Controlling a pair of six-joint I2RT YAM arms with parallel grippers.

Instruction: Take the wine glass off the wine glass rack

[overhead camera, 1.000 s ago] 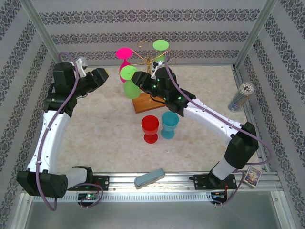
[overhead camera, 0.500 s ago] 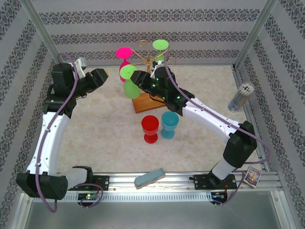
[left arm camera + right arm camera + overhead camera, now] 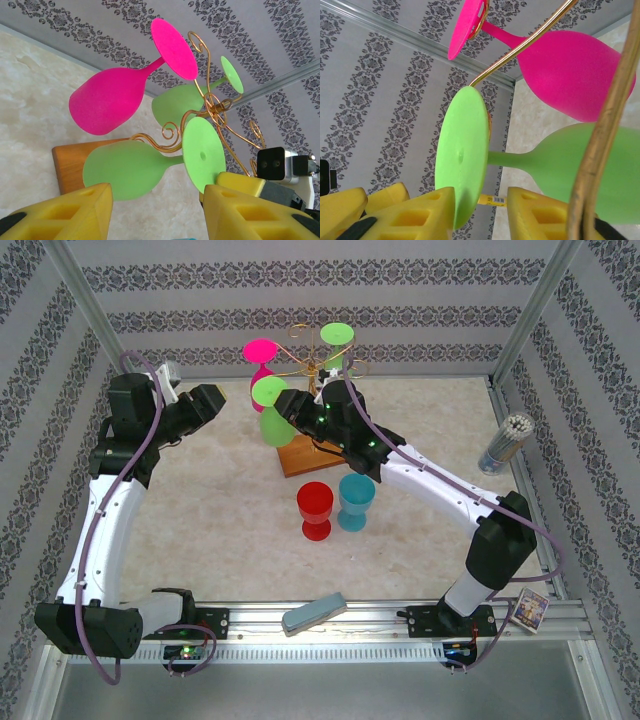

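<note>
You see grey walls [image 3: 420,315] with dark flowery stripes all around a pale, stone-looking table [image 3: 200,510], with shiny metal posts [image 3: 82,295] in the back corners and a metal rail [image 3: 380,612] in front.

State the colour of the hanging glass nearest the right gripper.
The glass is light green, clearest in the right wrist view.

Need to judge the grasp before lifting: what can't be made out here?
- Right wrist view: whether the right gripper touches the foot of the green glass; the bottom edge cuts the fingers.
- Top view: its fingertips, hidden at that glass.
- Left wrist view: rack base, mostly behind the glass's bowl.
</note>
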